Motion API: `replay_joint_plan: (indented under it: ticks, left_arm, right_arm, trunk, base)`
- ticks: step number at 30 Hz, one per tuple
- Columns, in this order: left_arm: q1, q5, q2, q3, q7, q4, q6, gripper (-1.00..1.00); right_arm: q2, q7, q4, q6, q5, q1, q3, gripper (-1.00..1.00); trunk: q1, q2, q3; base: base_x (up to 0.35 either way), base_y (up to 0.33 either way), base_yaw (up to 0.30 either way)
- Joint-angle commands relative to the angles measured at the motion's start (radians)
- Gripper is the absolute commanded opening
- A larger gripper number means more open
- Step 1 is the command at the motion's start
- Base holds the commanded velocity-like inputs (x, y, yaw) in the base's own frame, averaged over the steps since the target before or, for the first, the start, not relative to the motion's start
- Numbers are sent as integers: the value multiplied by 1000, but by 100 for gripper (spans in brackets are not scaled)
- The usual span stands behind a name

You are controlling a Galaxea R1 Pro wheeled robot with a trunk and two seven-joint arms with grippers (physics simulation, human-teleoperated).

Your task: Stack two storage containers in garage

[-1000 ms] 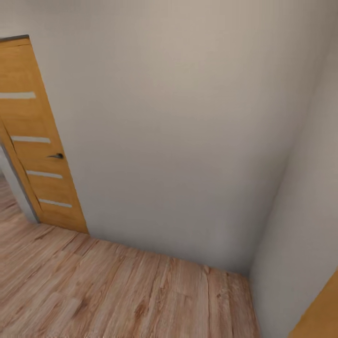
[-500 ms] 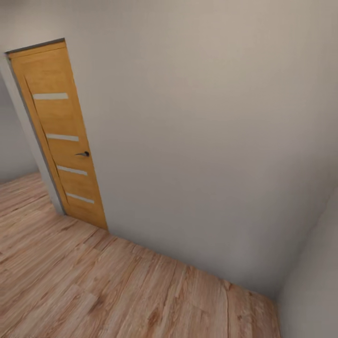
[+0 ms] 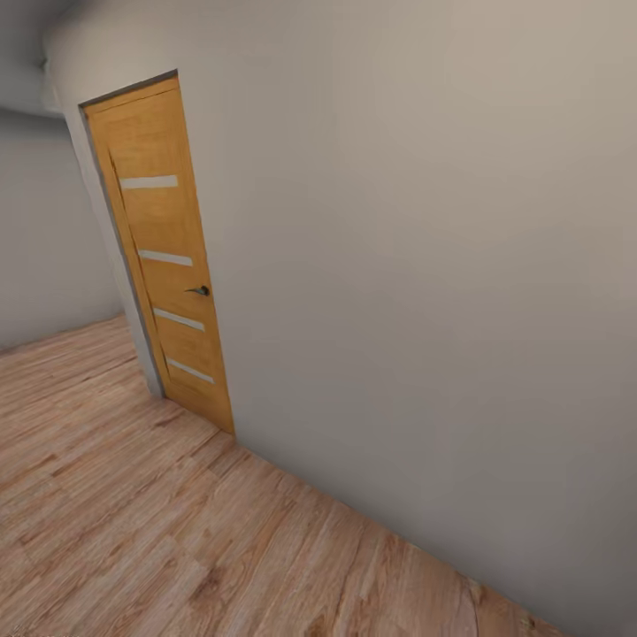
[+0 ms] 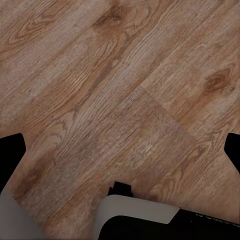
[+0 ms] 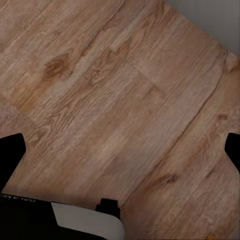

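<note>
Door (image 3: 168,257) of honey-coloured wood is your landmark: it stands closed in a grey-white wall (image 3: 425,265), with four pale horizontal strips and a dark lever handle (image 3: 199,290) on its right edge. Light wood plank floor (image 3: 133,531) runs from the door's foot toward you and past its left side, where a second pale wall (image 3: 44,230) closes off the far end. To the door's right, the wall runs on plain and bare.

Your left gripper (image 4: 120,150) faces planks, black fingertips (image 4: 10,155) at opposite edges of the wrist view, spread wide, nothing between them. Your right gripper (image 5: 120,150) reads the same: fingertips (image 5: 11,152) wide apart over planks, holding nothing, with a strip of wall (image 5: 210,17) beyond. Storage containers: I can't tell you where they sit.
</note>
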Motion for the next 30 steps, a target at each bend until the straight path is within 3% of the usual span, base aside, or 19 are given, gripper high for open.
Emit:
replay_joint_plan:
  ticks: [1, 30]
  left_arm:
    - [-2, 4, 0, -1, 0, 5, -7, 100]
    - [-2, 4, -3, -1, 1, 5, -7, 100]
  right_arm:
    - [0, 0, 4, -7, 1, -2, 7, 100]
    - [-1, -1, 4, -9, 5, -2, 7, 100]
  trunk:
    - [1, -2, -2]
    - [1, -2, -2]
  base:
    - [324, 0, 293]
    - [324, 0, 293]
